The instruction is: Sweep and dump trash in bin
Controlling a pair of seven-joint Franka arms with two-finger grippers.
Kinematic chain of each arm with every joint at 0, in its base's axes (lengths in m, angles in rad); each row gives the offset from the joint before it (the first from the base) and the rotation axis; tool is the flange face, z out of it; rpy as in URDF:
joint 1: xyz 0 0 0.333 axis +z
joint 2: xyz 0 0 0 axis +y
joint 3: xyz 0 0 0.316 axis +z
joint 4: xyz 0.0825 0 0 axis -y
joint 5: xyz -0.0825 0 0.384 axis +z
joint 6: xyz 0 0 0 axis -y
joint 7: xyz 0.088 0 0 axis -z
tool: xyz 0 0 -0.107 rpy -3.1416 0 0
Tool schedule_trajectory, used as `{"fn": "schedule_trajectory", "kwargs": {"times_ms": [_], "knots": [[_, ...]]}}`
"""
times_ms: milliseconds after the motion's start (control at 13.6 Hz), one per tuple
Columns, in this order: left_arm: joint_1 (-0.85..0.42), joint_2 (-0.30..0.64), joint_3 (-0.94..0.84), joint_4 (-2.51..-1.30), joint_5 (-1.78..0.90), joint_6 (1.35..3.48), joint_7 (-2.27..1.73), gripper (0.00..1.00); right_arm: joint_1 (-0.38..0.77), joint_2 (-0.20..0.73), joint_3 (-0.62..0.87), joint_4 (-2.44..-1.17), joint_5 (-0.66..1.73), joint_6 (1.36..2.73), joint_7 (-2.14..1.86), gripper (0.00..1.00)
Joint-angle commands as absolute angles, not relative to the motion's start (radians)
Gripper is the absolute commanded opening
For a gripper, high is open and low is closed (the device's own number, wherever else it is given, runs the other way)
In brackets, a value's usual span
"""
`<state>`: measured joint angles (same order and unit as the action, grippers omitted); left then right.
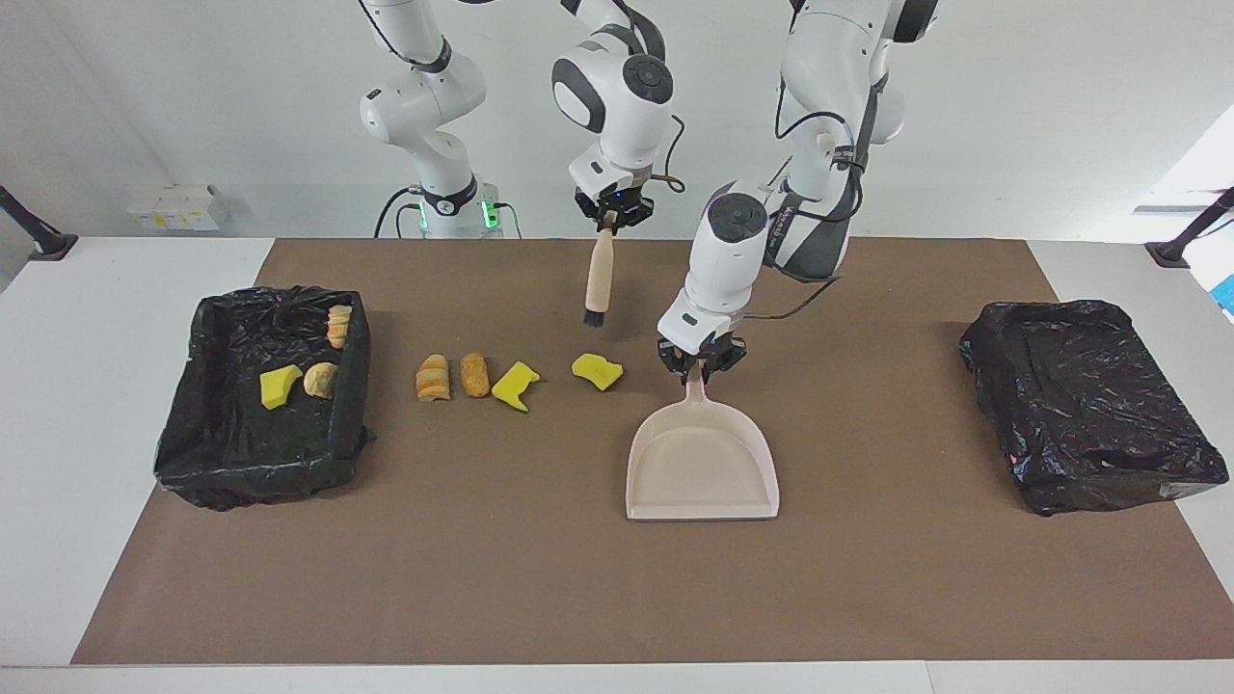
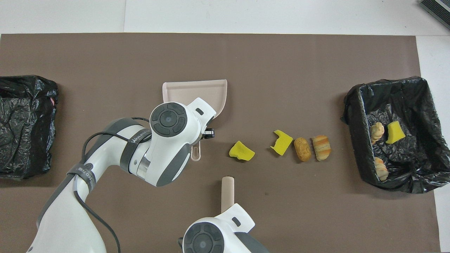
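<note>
While the right gripper [image 1: 608,223] hangs over the worktop [image 1: 540,578] with its fingers clamped on the brush [image 1: 598,280], bristles down and clear of the mat, the left gripper [image 1: 698,363] pinches the dustpan [image 1: 702,466] by its handle. Four trash scraps [image 1: 597,371] lie in a row between the dustpan and the bin [image 1: 202,434] at the right arm's end. Three more scraps sit inside that bin.

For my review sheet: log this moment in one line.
left gripper: shut on dustpan handle | right gripper: holds brush | four scraps on mat, three in bin
</note>
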<state>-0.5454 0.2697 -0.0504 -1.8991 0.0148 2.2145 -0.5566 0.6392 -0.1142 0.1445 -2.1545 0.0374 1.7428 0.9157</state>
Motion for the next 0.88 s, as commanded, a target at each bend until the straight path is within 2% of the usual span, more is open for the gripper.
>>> {"fn": "schedule_trajectory", "kwargs": {"times_ms": [0,367,806], "knots": [[-0.551,0.230,-0.029,-1.869,0.073,2.125,-0.470,0.01,0.549,-0.150,0.152,-2.161,-0.059,1.671,0.812,0.00],[-0.506,0.173,-0.026,-1.841,0.075,1.944,-0.041,0.01,0.315,-0.170,0.158,-2.195,-0.175,1.730,0.550,0.00],[-0.492,0.144,-0.020,-1.856,0.147,1.841,0.477,0.00,-0.003,-0.186,0.155,-2.345,-0.261,2.007,0.087,0.00]]}}
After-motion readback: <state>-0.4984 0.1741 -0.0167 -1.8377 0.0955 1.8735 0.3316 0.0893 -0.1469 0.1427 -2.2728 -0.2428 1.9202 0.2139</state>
